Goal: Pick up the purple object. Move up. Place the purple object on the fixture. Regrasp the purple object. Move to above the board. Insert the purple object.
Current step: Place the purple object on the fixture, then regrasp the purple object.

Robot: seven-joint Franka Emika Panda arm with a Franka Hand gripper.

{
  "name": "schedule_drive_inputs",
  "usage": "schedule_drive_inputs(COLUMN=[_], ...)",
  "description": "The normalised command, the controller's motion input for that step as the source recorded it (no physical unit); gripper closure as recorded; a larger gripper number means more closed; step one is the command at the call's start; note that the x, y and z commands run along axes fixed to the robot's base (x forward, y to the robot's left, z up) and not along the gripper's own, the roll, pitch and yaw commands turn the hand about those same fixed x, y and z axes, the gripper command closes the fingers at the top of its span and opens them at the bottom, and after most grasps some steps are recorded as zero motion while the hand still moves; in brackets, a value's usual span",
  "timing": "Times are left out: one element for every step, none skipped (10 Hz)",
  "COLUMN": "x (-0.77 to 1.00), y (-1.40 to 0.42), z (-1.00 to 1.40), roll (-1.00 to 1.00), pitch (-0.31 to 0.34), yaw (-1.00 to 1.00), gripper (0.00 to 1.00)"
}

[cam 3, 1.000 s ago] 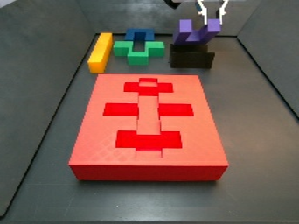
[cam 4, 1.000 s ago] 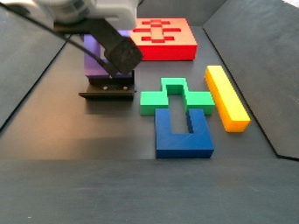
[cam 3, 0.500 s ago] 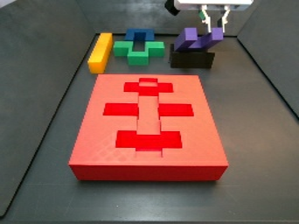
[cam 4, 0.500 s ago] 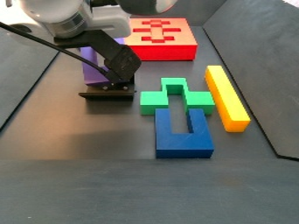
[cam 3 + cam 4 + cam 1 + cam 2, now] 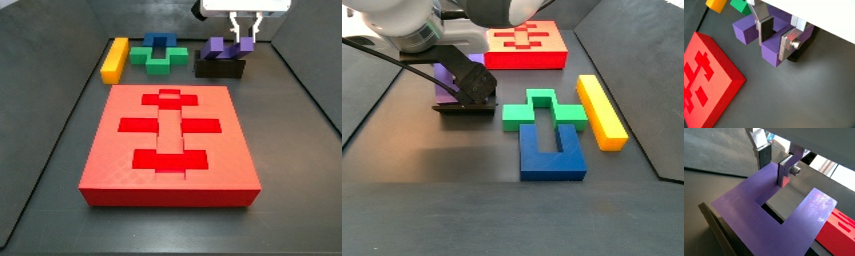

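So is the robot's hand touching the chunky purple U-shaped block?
Touching. In a wrist view the hand straddles one prong of the chunky purple U-shaped plastic block, and its silver fingers lie flat against that prong's sides with no gap showing.

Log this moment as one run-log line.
phase: regrasp | pincer: astride one prong of purple object | purple object: on fixture | board: empty
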Motion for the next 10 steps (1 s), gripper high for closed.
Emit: schedule_drive_inputs(x=[-0.04, -0.12, -0.09, -0.1, -0.08, -0.05, -0.07, 0.0, 0.0, 0.0], y=[0.0, -0.02, 0.0, -0.01, -0.04, -0.01, -0.05, 0.0, -0.03, -0.06], z=[-0.03, -0.17, -0.14, -0.14, -0.11, -0.08, -0.04, 0.0, 0.0, 0.01], roll=[0.0, -0.04, -0.03, -0.01, 0.0, 0.0, 0.0, 0.0, 0.07, 0.11], pitch=[0.0, 0.0, 0.0, 0.0, 0.0, 0.0, 0.0, 0.0, 0.0, 0.0], yaw=[0.0, 0.0, 0.0, 0.0, 0.0, 0.0, 0.0, 0.0, 0.0, 0.0], gripper=[1.0, 1.0, 1.0, 1.0, 1.0, 1.0, 1.0, 0.0, 0.0, 0.0])
